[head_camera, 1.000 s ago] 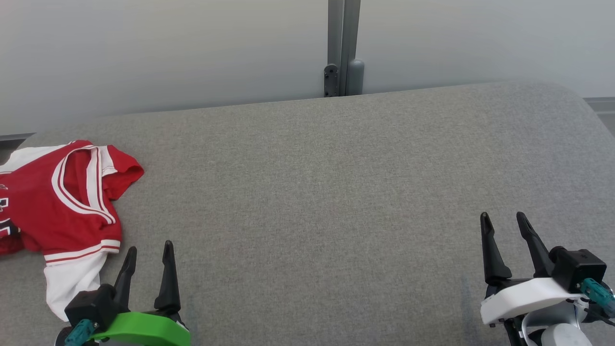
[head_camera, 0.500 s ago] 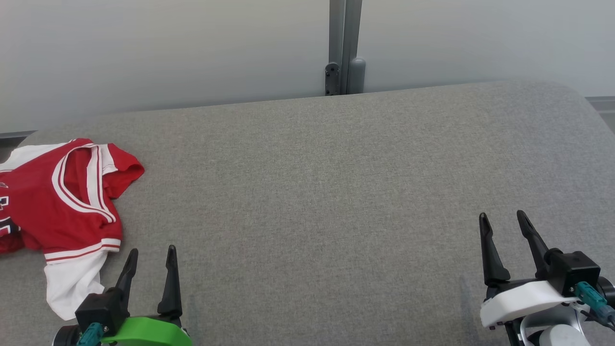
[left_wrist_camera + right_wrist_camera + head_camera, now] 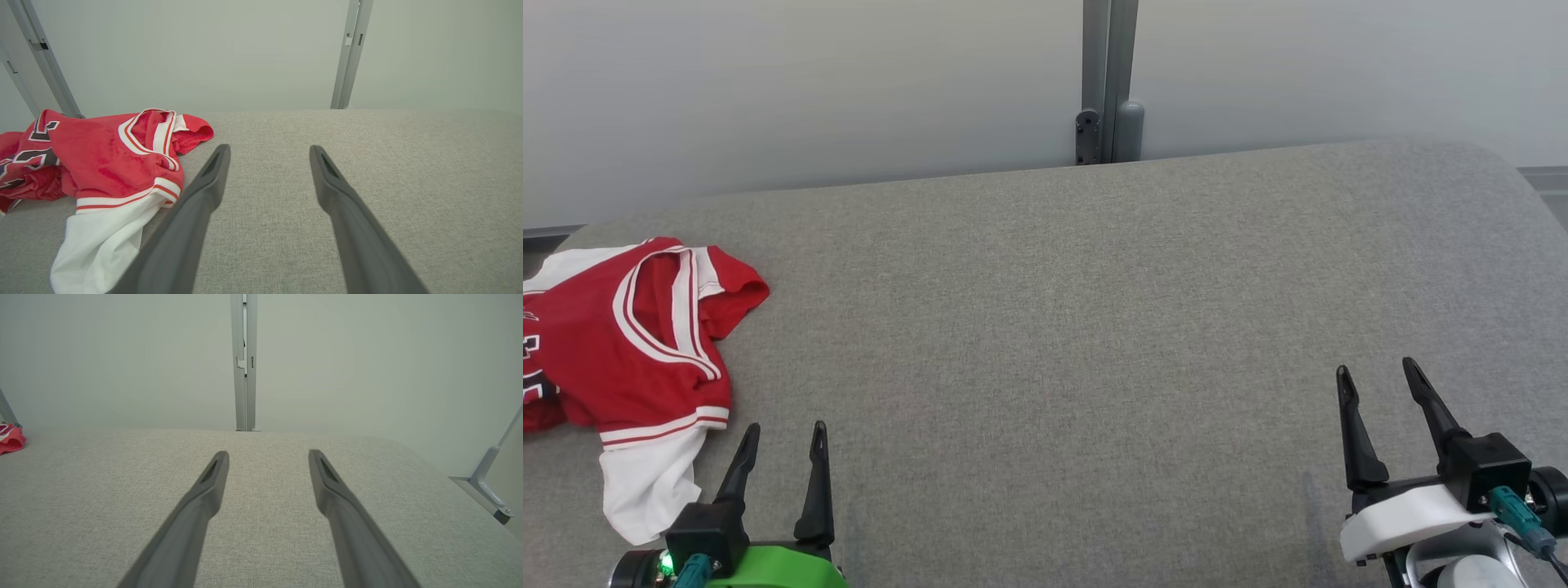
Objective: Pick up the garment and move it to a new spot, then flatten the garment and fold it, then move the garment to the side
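A red garment (image 3: 621, 343) with white trim and a white sleeve lies crumpled at the far left of the grey fabric table (image 3: 1062, 327); its left part runs off the head view. My left gripper (image 3: 786, 431) hovers open just right of the white sleeve, fingers apart with nothing between them. The left wrist view shows the garment (image 3: 102, 163) left of the left gripper (image 3: 269, 150), the left finger close to the sleeve. My right gripper (image 3: 1377, 369) is open over bare table at the lower right, far from the garment. In the right wrist view a red scrap of the garment (image 3: 10, 439) sits at the left edge, well away from the right gripper (image 3: 269, 455).
A pale wall runs behind the table, with a grey metal post (image 3: 1107, 82) at its middle. The table's right corner curves away at the back right (image 3: 1494, 163). A grey bracket (image 3: 490, 490) stands off the table's right side.
Both grippers have turned slightly, almost in place. The garment lies as before.
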Controlling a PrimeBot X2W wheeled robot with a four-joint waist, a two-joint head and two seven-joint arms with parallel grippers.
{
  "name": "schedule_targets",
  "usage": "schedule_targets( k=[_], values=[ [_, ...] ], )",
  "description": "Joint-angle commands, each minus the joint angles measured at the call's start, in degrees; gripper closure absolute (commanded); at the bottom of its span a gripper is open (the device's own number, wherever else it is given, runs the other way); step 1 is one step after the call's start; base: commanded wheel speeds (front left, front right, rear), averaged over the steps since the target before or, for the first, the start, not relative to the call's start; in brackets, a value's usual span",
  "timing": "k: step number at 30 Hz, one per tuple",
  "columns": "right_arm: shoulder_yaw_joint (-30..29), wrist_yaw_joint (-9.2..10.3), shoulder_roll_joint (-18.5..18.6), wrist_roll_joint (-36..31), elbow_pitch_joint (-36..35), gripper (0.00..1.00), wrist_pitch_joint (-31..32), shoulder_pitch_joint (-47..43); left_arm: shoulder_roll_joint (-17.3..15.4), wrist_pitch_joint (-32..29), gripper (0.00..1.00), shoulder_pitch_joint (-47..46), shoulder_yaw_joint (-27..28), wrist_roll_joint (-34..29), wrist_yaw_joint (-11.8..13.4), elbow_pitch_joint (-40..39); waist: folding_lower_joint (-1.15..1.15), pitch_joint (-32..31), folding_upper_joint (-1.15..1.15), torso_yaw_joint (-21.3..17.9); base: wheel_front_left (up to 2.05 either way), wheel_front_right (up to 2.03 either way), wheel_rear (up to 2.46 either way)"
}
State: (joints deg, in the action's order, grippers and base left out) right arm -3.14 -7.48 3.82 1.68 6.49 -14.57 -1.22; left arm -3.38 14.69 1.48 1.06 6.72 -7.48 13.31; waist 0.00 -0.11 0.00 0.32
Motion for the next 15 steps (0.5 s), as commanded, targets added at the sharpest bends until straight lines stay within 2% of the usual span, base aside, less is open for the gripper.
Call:
schedule_targets(
  k=[1,15],
  values=[
    [-0.14,-0.02,0.18,-1.29,-0.32,0.0,-0.43,-0.78,-0.36,0.3,0.0,0.52,0.19,-1.06,-0.01,0.02,0.0,-0.06,0.0,0.01,0.0,0.0,0.0],
    [-0.45,-0.01,0.3,-0.93,0.05,0.0,-0.71,-0.87,-0.11,0.47,0.0,0.17,0.19,-0.71,-0.01,0.68,0.0,-0.26,0.0,0.03,0.0,0.0,0.0]
  ],
)
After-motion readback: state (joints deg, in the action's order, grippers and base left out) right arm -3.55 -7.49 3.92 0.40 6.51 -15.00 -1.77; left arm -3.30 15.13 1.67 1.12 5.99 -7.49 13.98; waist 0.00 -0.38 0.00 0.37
